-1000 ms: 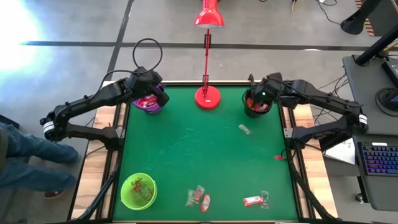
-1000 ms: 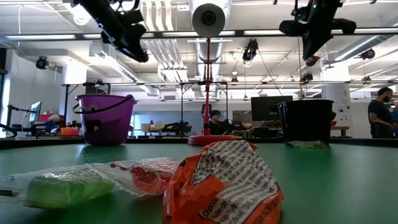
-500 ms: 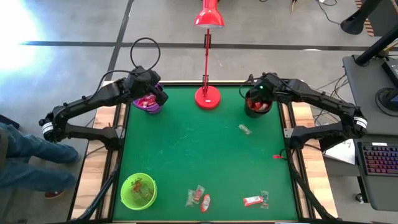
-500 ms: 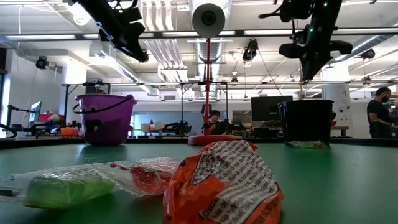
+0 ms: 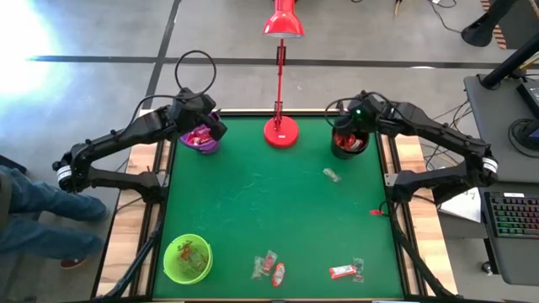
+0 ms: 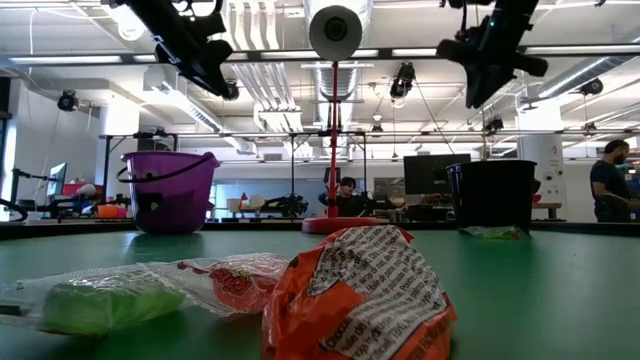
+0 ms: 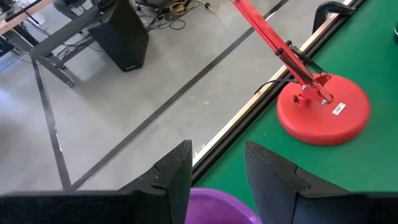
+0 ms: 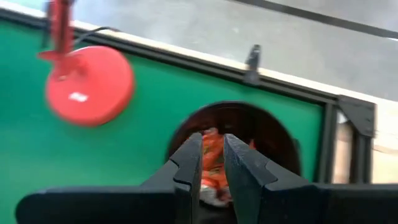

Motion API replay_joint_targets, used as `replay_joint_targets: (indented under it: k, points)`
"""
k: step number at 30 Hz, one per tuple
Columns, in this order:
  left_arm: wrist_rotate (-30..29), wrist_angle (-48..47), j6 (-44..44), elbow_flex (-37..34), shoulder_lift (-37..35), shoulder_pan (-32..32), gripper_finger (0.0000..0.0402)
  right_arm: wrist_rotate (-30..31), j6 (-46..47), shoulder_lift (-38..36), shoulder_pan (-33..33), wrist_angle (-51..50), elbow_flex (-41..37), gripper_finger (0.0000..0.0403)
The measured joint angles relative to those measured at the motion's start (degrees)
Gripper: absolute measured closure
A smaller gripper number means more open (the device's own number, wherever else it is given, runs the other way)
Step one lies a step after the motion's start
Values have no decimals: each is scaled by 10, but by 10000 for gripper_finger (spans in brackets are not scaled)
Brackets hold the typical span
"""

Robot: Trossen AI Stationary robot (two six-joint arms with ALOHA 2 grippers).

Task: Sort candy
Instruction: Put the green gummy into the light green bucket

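Note:
Loose candy lies on the green table: a clear piece [image 5: 331, 175] in the middle right, several red and white pieces [image 5: 269, 267] [image 5: 342, 271] near the front edge, and close-up wrappers [image 6: 355, 295] in the low view. My right gripper [image 8: 212, 163] hangs above the black bucket [image 8: 273, 134], its fingers a narrow gap apart with nothing between them; orange and red candy [image 8: 211, 149] lies inside. My left gripper [image 7: 217, 165] hangs open and empty above the purple bucket [image 5: 200, 140], which holds red candy.
A red lamp stands with its base [image 5: 280, 131] at the far edge between the two buckets. A green bucket [image 5: 187, 258] with a few candies sits at the front left. A small red piece [image 5: 376, 212] lies by the right edge. The table's middle is bare.
A small red piece showed at my right gripper's fingertips a second ago and no longer shows there. That gripper has shifted a little toward the far edge above the black bucket and has turned. My left gripper has kept still.

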Motion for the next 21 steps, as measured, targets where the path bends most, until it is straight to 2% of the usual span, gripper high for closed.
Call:
replay_joint_targets:
  k: [3,8,15,21]
  points:
    - [0,-17,4,9,-6,0,268,-2,-2,0,20,-1,8,344]
    - [-6,-53,4,65,-9,0,263,1,-33,0,22,1,11,344]
    - [-85,-55,32,111,-8,2,263,61,-36,18,21,2,11,344]
    - [-131,-78,38,107,-7,9,263,44,-98,35,21,5,10,344]
